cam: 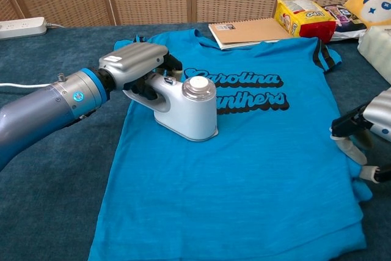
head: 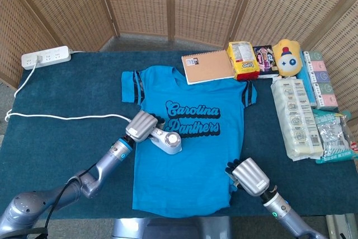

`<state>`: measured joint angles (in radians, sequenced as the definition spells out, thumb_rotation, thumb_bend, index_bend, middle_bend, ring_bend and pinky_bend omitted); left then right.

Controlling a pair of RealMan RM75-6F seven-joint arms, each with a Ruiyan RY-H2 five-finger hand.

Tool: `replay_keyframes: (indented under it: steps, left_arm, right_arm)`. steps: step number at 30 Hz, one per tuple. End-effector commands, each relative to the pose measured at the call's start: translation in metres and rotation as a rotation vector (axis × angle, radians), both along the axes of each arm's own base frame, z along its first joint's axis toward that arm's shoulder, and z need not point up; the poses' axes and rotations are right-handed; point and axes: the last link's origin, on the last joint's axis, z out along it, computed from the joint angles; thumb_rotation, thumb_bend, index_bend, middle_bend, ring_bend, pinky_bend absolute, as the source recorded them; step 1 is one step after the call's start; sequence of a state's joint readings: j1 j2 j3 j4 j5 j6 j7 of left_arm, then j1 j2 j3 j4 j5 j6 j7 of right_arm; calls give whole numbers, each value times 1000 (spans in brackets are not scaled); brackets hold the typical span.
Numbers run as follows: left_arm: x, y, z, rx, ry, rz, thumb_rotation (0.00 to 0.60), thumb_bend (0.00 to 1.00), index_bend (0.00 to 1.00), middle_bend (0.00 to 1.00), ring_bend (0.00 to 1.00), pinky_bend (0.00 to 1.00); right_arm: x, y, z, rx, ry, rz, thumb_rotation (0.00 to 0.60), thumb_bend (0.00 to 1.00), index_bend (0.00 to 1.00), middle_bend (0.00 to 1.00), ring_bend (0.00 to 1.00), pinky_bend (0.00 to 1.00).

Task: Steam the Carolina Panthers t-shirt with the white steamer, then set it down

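Observation:
The blue Carolina Panthers t-shirt [head: 190,155] [cam: 244,175] lies flat on the dark table. My left hand [head: 140,126] [cam: 131,65] grips the handle of the white steamer [head: 168,141] [cam: 186,111], which rests on the shirt's left side beside the lettering. My right hand [head: 249,176] [cam: 366,129] has its fingers at the shirt's lower right edge; no object is in it.
A white cord [head: 61,118] runs from the power strip [head: 46,57] toward the steamer. A notebook [head: 208,66], snack bag [head: 242,60], yellow plush [head: 287,57] and packaged goods [head: 296,117] crowd the back right.

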<state>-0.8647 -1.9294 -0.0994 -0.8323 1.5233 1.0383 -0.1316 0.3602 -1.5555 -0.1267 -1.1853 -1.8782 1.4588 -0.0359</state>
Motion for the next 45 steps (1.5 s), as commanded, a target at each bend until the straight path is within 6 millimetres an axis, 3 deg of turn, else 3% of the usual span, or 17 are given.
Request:
replay_keyframes:
  steps: [1, 12, 27, 45]
  left_arm:
    - [7, -4, -8, -16, -8, -13, 600, 534, 573, 663, 606, 728]
    - [27, -14, -24, -43, -27, -67, 600, 534, 573, 663, 605, 728]
    - [9, 3, -16, 16, -2, -33, 600, 533, 573, 662, 606, 728]
    - [12, 18, -20, 71, -30, 21, 600, 529, 573, 662, 605, 728]
  right_arm:
    - [-1, 0, 1, -1, -1, -4, 600, 441, 737, 649, 680, 735]
    - [-5, 0, 3, -3, 3, -12, 600, 442, 737, 648, 684, 735]
    - [-4, -1, -2, 8, 8, -13, 600, 442, 737, 649, 687, 737]
    - [-6, -3, -3, 9, 16, -27, 600, 442, 737, 649, 690, 738]
